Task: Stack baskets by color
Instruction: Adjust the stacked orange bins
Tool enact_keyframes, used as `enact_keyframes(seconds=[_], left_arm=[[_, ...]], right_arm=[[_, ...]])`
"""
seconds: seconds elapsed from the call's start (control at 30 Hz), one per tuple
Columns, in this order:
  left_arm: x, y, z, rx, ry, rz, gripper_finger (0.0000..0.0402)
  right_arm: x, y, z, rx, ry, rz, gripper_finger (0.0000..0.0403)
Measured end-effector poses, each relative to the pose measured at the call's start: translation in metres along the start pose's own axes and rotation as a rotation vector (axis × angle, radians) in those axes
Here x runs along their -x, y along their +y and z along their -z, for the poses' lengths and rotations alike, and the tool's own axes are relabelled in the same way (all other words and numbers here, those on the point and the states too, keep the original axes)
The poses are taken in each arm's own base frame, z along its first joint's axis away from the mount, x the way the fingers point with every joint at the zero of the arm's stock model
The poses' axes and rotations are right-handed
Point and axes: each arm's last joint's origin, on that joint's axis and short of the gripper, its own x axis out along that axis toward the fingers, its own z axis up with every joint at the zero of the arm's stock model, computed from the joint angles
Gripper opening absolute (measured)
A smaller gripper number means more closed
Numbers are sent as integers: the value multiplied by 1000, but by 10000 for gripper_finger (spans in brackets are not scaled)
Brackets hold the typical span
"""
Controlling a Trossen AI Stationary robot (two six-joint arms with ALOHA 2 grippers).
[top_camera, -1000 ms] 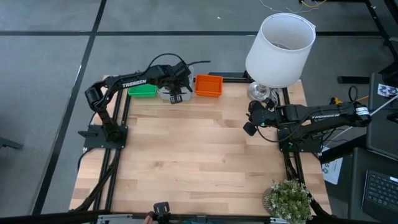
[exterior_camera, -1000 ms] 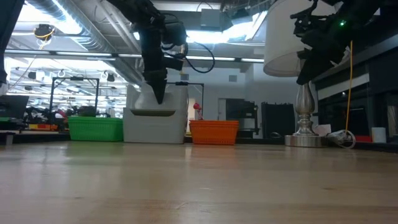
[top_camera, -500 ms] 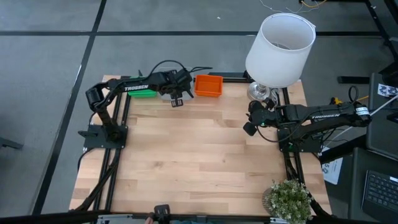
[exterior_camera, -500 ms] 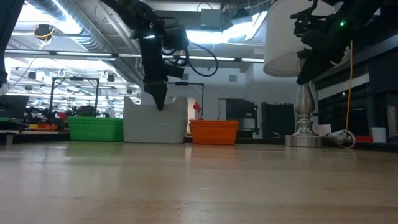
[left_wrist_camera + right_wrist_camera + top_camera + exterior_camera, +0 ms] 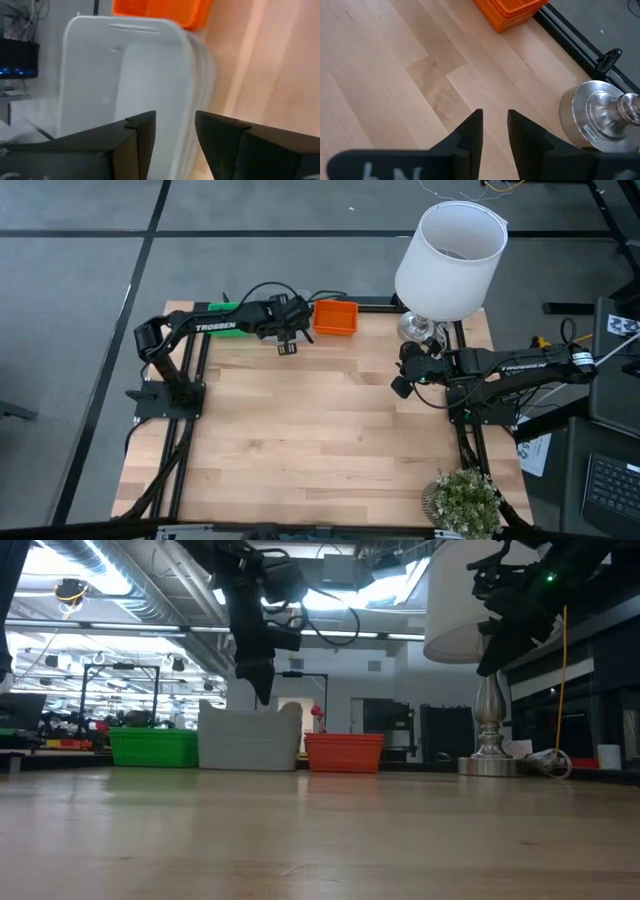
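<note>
Although most of the wooden table near the front lies bare, the work sits along its far edge. Midway back on the right side, the right gripper waits above the wood near the lamp base, its fingers parted a little with nothing between them.

At the far edge three stacks stand in a row, close beside one another: the green baskets, the grey baskets in the middle and the orange baskets. The left gripper hangs just above the grey stack, jaws apart and empty, its fingers clear of the rim in the wrist view. In the high view the arm covers the grey stack.

By my reading the sorting looks finished: each colour appears gathered in its own pile and no loose basket shows on the table, though the exact count in each stack is hard to tell. The step in hand seems to be clearing away from the grey pile. The next move calls for lifting straight off without brushing the rim.
</note>
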Motion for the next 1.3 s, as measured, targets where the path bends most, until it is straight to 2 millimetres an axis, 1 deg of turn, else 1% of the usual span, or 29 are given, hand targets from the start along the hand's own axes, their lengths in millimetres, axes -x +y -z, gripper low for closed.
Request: enact_keyframes(seconds=[0.13,0.2,0.3,0.37,0.4,0.47,0.53,0.63,0.7,0.8,0.93,1.07,1.13,1.2,1.3], left_arm=[[9,-12,-6,7,-35,22,131],[13,-22,-11,17,-82,82,131],[22,-36,-27,15,-267,249,131],[25,-46,-42,17,-407,319,131],[23,-49,-47,13,-453,330,131],[11,-55,-54,-1,-493,318,131],[-8,-59,-58,-2,-501,316,131],[-38,-65,-61,-6,-492,399,130],[-55,-67,-62,-3,-461,416,130],[-70,-60,-71,19,-459,405,130],[-79,-38,-81,108,-470,398,130],[-95,-17,-88,180,-467,487,130],[-103,-11,-92,199,-441,552,130],[-107,-7,-94,183,-385,558,130],[-104,-2,-104,144,-393,550,129]], right_arm=[[0,0,0,0,0,0,90],[0,0,0,0,-1,0,90],[0,0,-1,-4,-7,-3,90],[0,1,-2,-10,-15,-8,90],[0,1,-2,-13,-20,-10,90],[0,1,-3,-18,-26,-14,90],[0,2,-3,-20,-29,-16,90],[0,2,-3,-21,-31,-16,90],[0,2,-3,-21,-31,-16,90],[0,2,-3,-21,-31,-16,90],[0,2,-3,-20,-30,-16,90],[-1,2,-3,-19,-28,-15,90],[-1,3,-3,-17,-25,-14,90],[-2,3,-3,-16,-24,-13,90],[-2,3,-3,-13,-20,-12,90]])
